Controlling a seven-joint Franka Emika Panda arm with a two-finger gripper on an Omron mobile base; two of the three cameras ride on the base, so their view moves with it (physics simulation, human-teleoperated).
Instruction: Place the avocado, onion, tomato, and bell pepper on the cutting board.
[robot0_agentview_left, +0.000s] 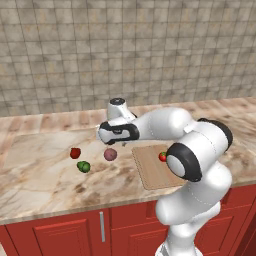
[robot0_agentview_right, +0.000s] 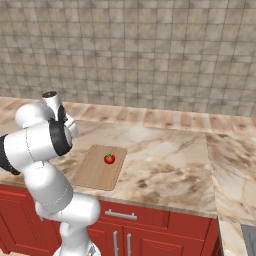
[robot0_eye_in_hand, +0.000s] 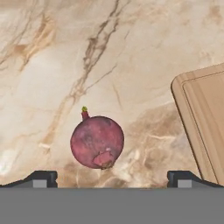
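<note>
The mauve onion (robot0_eye_in_hand: 97, 142) lies on the marble counter left of the cutting board (robot0_eye_in_hand: 205, 118), between and just ahead of my dark fingertips (robot0_eye_in_hand: 41, 178). My gripper (robot0_eye_in_hand: 112, 179) hangs open above it, holding nothing. In the left base view the gripper (robot0_agentview_left: 114, 143) hovers over the onion (robot0_agentview_left: 110, 154). Further left on the counter lie the deep-red bell pepper (robot0_agentview_left: 75, 153) and the green avocado (robot0_agentview_left: 83, 166). The bright red tomato (robot0_agentview_left: 162, 157) rests on the cutting board (robot0_agentview_left: 152, 172), and is also seen as tomato (robot0_agentview_right: 109, 159) on board (robot0_agentview_right: 92, 175).
A tiled wall stands behind the counter (robot0_agentview_left: 45, 180). Red cabinet doors (robot0_agentview_left: 75, 232) run below its front edge. My own arm's elbow (robot0_agentview_left: 185, 160) overhangs the right part of the board. Bare counter (robot0_agentview_right: 170, 160) stretches to the right of the board.
</note>
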